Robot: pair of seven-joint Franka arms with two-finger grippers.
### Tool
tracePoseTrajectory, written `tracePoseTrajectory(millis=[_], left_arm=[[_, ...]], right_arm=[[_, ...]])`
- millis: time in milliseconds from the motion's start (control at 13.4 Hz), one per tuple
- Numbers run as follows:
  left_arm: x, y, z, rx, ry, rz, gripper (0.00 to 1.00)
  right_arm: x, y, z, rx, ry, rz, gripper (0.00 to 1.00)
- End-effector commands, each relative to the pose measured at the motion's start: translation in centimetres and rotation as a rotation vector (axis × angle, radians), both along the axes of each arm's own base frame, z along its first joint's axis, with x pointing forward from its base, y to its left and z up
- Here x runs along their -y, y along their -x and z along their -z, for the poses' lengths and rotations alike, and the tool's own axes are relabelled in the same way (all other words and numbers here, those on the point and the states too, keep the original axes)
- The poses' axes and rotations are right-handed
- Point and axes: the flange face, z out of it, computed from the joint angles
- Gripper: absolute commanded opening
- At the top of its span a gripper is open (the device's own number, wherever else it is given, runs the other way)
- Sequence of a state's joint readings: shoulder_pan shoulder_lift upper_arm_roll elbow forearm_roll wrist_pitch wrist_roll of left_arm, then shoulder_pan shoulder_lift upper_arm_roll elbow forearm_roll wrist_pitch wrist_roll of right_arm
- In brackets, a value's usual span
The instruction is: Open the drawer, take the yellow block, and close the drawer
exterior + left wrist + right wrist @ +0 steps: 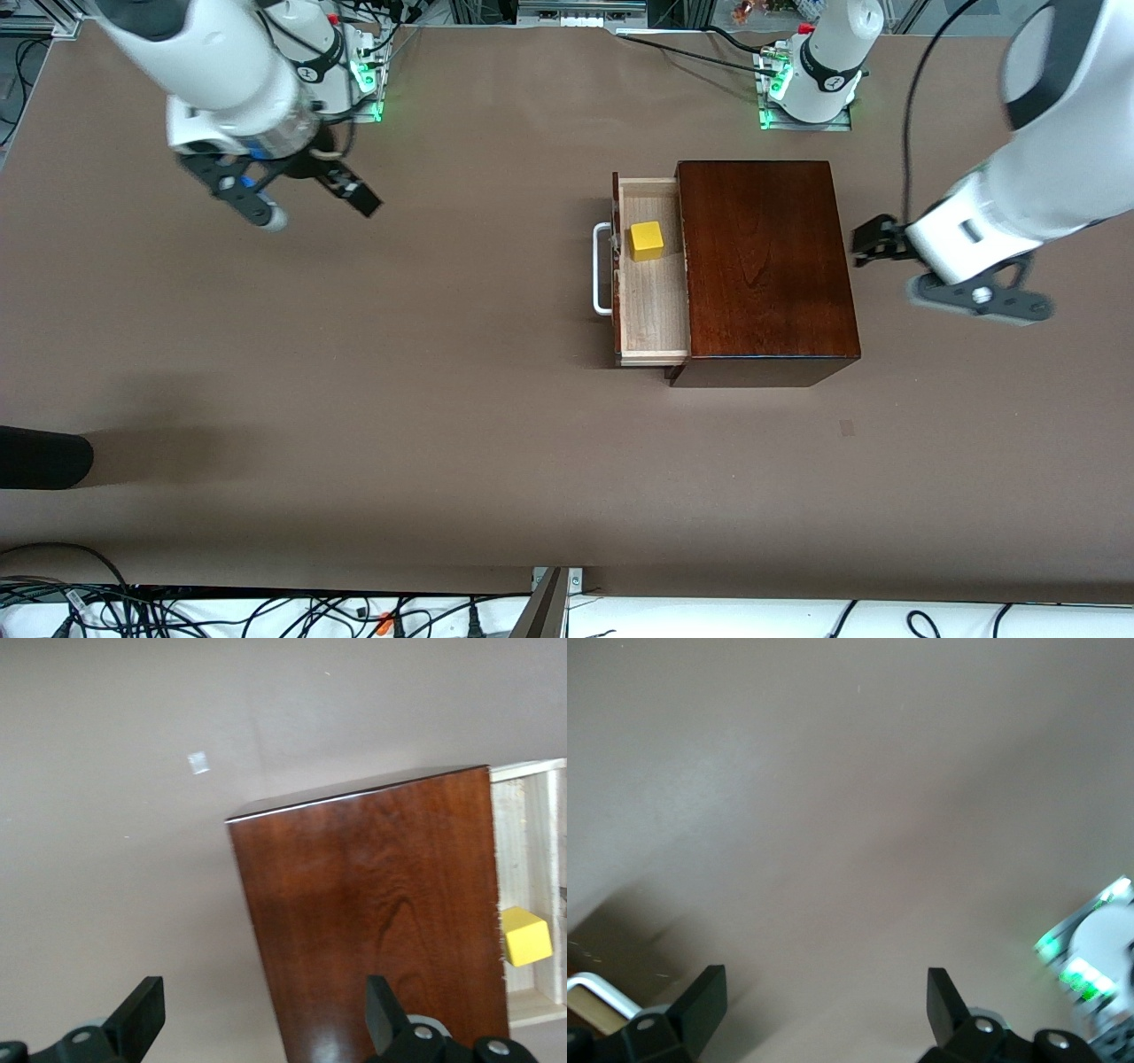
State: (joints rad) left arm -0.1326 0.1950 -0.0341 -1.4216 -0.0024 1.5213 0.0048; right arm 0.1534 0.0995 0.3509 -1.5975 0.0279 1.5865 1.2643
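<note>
The drawer (654,310) stands pulled out of the dark mahogany box (766,266), toward the right arm's end of the table. Its white bar handle (601,270) faces that end. The yellow block (646,240) sits in the drawer, in the part farther from the front camera. It also shows in the left wrist view (526,936), beside the box top (372,904). My left gripper (877,241) is open and empty, in the air over the box's edge at the left arm's end (266,1010). My right gripper (347,190) is open and empty over bare table (827,1005).
The brown table (399,372) is wide. A dark object (44,456) lies at the right arm's end, near the front edge. Cables (177,611) run along the front edge. The arm bases (819,80) stand at the back.
</note>
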Motion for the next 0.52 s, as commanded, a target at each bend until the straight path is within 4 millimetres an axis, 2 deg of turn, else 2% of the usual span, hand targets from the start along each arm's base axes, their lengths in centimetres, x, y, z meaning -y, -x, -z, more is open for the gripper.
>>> tracePoseTrajectory(millis=[0, 75, 224, 447], left_arm=[[-1.5, 5.0, -0.9, 0.079, 0.009, -0.024, 1.0], [-2.8, 5.2, -1.0, 0.088, 0.004, -0.05, 1.0], [-3.2, 5.0, -0.5, 0.082, -0.015, -0.052, 1.0], [-4.2, 5.1, -1.2, 0.084, -0.025, -0.059, 1.0]], right_arm=[[-5.4, 0.9, 1.7, 0.014, -0.013, 0.2, 1.0], [-7.8, 1.5, 2.4, 0.025, -0.022, 0.278, 1.0], [-12.9, 2.9, 4.2, 0.043, -0.043, 0.395, 1.0], [-21.0, 4.9, 7.2, 0.04, -0.057, 0.534, 1.0]])
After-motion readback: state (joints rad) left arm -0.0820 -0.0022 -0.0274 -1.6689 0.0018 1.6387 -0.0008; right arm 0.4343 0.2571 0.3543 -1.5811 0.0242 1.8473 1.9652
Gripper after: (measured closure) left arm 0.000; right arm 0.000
